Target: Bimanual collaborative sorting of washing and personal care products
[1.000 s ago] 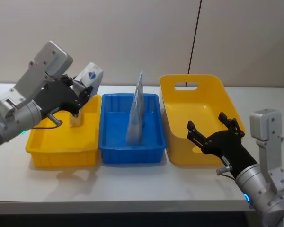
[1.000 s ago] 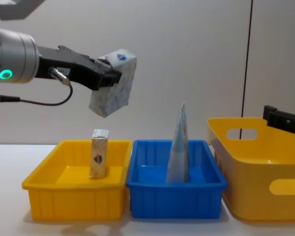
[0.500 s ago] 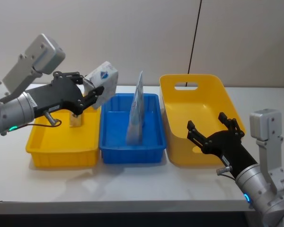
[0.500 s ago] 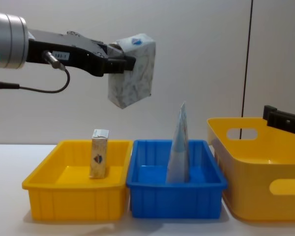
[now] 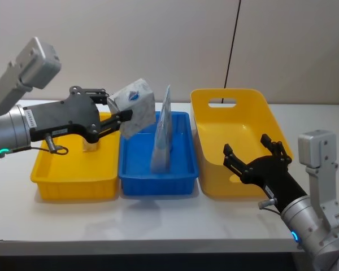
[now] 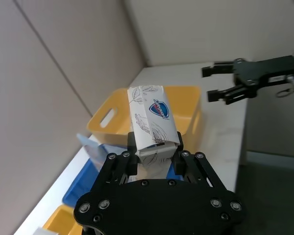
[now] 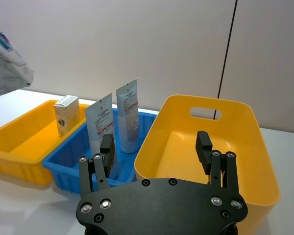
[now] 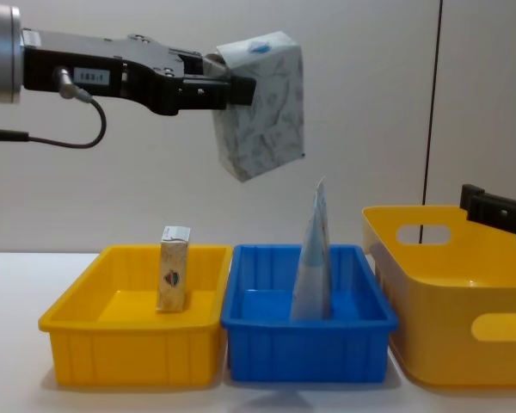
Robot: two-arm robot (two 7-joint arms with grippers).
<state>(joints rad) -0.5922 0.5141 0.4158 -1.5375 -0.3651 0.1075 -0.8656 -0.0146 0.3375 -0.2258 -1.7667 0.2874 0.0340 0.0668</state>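
Your left gripper [image 5: 123,117] pinches the tall white box [image 5: 135,106] aloft (mid-carry, I judge); next, probably lower it into the blue tray.

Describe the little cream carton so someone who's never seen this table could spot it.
Find the small yellow tray at the left end of the row. The cream carton stands upright in it: short, boxy, with a blue emblem, unlike the tall flat pouches in the blue tray or the leaf-print box in the left gripper.

White table [image 5: 158,223], yellow tray [image 5: 73,189], blue tray [image 5: 158,185], yellow basket [image 5: 212,169]
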